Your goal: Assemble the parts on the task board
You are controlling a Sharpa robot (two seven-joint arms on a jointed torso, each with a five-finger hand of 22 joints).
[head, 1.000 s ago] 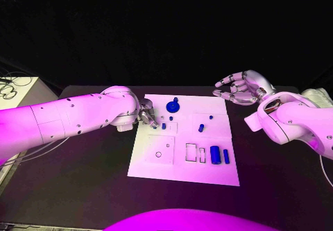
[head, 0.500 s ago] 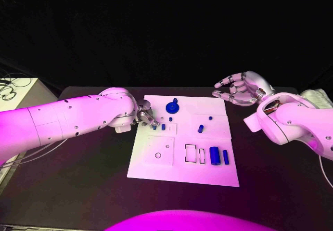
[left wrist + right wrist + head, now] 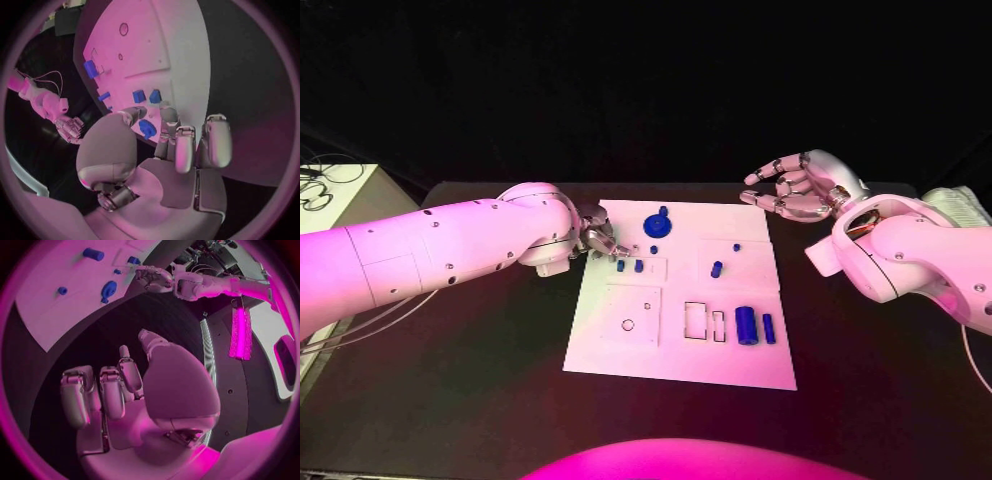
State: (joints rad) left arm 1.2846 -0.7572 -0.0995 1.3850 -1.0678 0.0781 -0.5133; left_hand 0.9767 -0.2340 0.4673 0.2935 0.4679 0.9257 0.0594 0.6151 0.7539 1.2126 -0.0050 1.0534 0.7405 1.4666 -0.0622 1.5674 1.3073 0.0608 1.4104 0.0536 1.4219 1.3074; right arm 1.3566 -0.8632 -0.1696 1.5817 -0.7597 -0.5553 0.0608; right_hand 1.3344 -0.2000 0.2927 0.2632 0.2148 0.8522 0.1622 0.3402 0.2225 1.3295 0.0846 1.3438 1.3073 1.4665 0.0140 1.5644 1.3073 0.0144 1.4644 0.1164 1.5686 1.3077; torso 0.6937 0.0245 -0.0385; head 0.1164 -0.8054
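Left hand (image 3: 156, 150) empty over task board (image 3: 646, 330) far-left corner | right hand (image 3: 798, 188) empty, fingers loosely curled apart, off board | risk: part slips from pinch if tilted

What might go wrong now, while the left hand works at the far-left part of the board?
The left hand pinches a small blue part at its fingers; the hold looks slight, so it may slip. Two blue pegs stand close by and could get knocked. The task board lies loose and might shift if pressed.
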